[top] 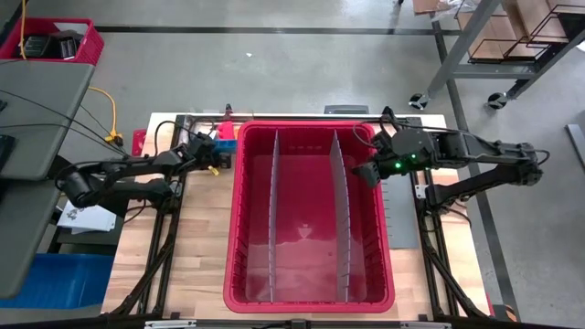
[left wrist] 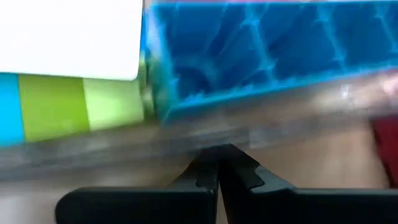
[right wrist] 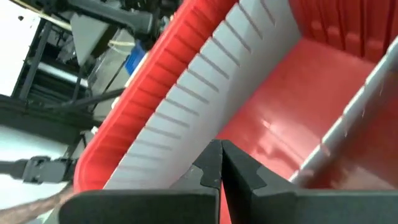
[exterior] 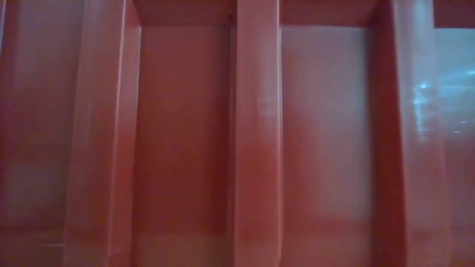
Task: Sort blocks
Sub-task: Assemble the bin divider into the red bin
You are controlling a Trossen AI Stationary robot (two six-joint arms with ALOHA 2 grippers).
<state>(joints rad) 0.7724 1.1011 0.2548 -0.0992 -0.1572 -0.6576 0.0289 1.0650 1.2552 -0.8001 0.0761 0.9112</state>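
My left gripper (top: 218, 161), shut and empty, sits beside the red bin's (top: 233, 228) far left corner, a blue block (top: 226, 143) just ahead. My right gripper (top: 366, 173), shut and empty, hangs over the bin's right compartment.

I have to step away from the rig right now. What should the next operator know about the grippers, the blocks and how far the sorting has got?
Left gripper: shut, empty, outside the red bin's left wall near its far corner, beside a blue block.
Right gripper: shut, empty, over the bin's right rim near the far end.
Bin: two grey dividers make three compartments; no blocks show in any.
Done: nothing sorted yet.
Left: pick up the blocks and sort them into the compartments. The blocks I can make out include the blue one and a red one.
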